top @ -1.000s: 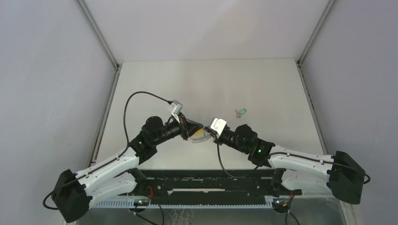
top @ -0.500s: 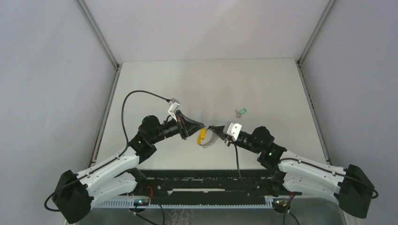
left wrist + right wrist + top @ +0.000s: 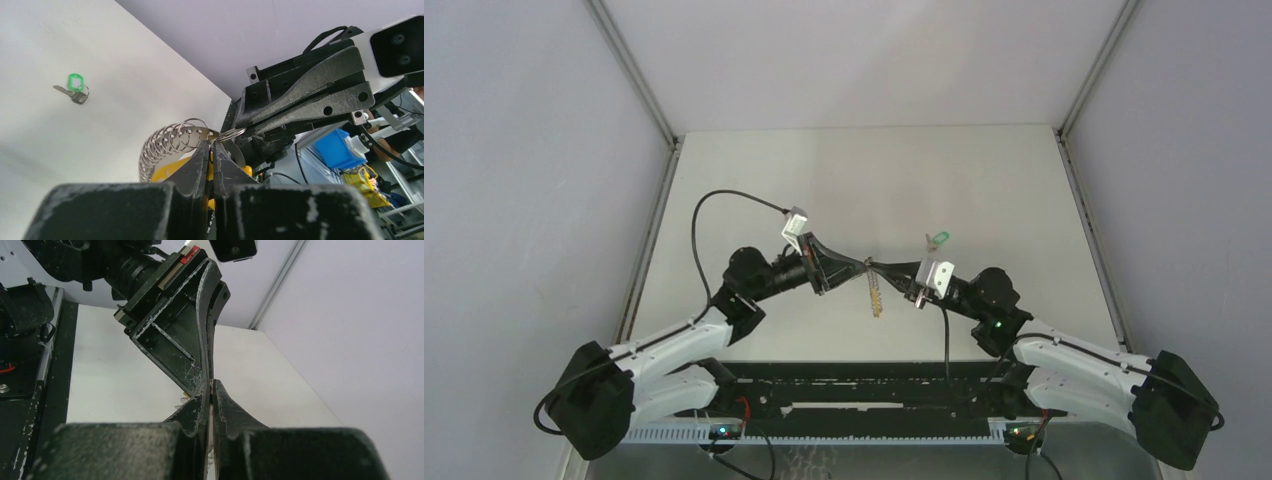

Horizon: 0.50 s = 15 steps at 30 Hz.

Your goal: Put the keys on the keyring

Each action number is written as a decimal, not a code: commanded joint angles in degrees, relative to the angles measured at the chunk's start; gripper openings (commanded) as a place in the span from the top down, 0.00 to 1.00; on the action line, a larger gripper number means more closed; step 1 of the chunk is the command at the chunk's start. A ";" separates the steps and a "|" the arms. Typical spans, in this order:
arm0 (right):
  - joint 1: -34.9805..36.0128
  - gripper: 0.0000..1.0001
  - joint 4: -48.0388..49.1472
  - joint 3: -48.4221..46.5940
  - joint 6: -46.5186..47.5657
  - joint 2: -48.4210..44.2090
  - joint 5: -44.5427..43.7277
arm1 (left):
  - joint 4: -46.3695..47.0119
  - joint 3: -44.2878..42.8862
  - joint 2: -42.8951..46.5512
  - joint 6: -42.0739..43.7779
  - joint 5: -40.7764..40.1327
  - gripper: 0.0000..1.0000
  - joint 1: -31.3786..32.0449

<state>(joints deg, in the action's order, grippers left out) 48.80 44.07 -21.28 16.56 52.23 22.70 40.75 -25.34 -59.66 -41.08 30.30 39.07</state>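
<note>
The keyring (image 3: 876, 296) hangs edge-on below the two gripper tips, which meet above the table's middle. Up close, the keyring (image 3: 165, 142) is a grey rim with holes, threaded with several small wire rings, and has a yellow section lower down. My left gripper (image 3: 212, 146) is shut on its rim. My right gripper (image 3: 874, 266) is shut on a small wire ring (image 3: 231, 134) at that rim. One of the keys, with a green tag (image 3: 939, 238), lies on the table behind the right wrist and shows in the left wrist view too (image 3: 75, 90).
A black rail (image 3: 874, 385) runs along the near edge between the arm bases. The left arm's cable (image 3: 724, 200) loops above its wrist. Grey walls with metal posts (image 3: 639, 80) close the table on three sides.
The right arm has risen, its fingers still at the left gripper's tips. The keyring has turned from lying flat to hanging edge-on, a little further right.
</note>
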 commanded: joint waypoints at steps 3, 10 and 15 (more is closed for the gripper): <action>-1.48 1.00 9.13 -1.24 -3.27 -0.28 4.15 | 5.13 2.38 1.66 -1.47 0.82 0.87 -0.84; -2.13 1.00 9.13 -1.26 -4.35 0.18 4.49 | 0.75 4.21 8.26 3.98 -1.38 0.70 -1.54; -2.21 1.00 9.49 -1.65 -4.88 1.02 5.11 | -0.33 5.92 13.40 7.54 -1.82 0.62 -1.89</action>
<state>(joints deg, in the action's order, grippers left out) 46.89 49.69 -21.28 13.50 53.04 26.68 40.82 -21.30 -50.48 -38.28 29.54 37.71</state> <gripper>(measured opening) 0.003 0.348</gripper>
